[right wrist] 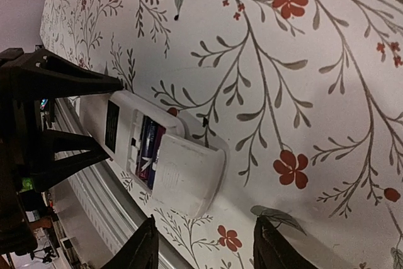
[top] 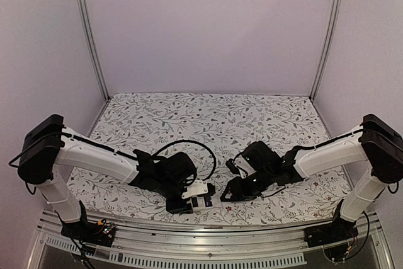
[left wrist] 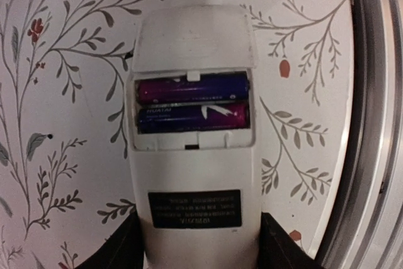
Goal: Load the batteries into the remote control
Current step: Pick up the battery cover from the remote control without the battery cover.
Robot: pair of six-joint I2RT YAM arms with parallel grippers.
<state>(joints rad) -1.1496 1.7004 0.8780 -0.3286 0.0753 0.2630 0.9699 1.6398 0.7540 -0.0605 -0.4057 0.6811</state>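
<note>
L arm runs low from its base at the near-left corner twd the middle of the tabletop's near edge, wrist pitched down. L gripper has its jaws closed on the left end of the remote control, a finger pressed to each long side. R arm mirrors it from the near-right corner. R gripper sits low over the tablecloth just beside the remote's right end, jaws part-open w/ nothing btw them. Remote lies back-up on the cloth, close to the near edge & approx mid-width, long axis roughly along that edge. Batt. bay is uncovered: both batteries sit in it side by side, crosswise to the remote. White batt. cover rests on the remote's right end, its edge at the bay's rim, not over the cells; in the R wrist view it looks a bit raised off the body. Black label lies btw bay & L fingers. The two grippers face each other, near but apart, w/ the remote btw them. Metal rail runs just beside the remote on the near side, so room is tight there. Wider room lies twd the far edge, bounded by the back wall & upright frame posts.
</note>
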